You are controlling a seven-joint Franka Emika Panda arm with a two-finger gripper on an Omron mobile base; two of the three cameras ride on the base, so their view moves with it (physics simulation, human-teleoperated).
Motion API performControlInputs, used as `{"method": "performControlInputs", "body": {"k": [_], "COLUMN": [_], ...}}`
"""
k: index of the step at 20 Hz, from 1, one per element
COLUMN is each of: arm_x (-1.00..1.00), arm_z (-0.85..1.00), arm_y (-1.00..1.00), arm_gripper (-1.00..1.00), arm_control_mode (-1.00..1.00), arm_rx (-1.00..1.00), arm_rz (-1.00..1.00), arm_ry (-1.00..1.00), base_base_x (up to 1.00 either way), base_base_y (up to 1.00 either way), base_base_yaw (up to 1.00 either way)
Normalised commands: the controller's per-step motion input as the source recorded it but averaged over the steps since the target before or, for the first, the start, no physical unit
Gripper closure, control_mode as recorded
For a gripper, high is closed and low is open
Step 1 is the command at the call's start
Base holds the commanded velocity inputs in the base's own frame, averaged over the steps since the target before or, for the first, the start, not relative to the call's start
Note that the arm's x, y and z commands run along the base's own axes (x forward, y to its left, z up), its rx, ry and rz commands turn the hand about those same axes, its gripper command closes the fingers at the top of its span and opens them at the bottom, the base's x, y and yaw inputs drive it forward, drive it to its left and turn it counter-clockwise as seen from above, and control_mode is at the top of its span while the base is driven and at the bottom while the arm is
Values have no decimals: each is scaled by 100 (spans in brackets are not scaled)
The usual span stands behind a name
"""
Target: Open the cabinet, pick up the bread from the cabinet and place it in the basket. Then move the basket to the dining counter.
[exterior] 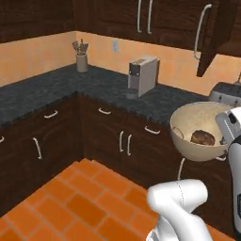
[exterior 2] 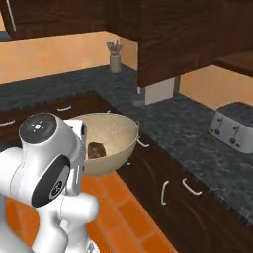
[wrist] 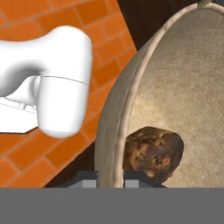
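A rendered home kitchen. An L-shaped run of dark wood base cabinets (exterior: 122,136) with small silver handles carries a black-grey marbled bench (exterior: 99,84), and dark wall cabinets (exterior: 155,19) with long bar handles hang above an orange backsplash. On the bench stand a coffee machine (exterior: 142,75), a silver toaster (exterior 2: 232,127) and a utensil holder (exterior: 82,59). The floor (exterior: 80,202) is orange tile.
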Motion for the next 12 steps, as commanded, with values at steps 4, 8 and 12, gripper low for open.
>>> {"method": "performControlInputs", "body": {"k": [4, 8, 12], "arm_x": [0, 0, 0], "arm_z": [0, 0, 0], "arm_y": [0, 0, 0], "arm_gripper": [100, 100, 100], "arm_control_mode": [100, 100, 100], "arm_rx": [0, 0, 0], "arm_rz": [0, 0, 0], "arm_ry": [0, 0, 0], "base_base_x": [0, 0, 0], "base_base_y": [9, 8, 1], "base_base_yaw": [98, 99, 100]}}
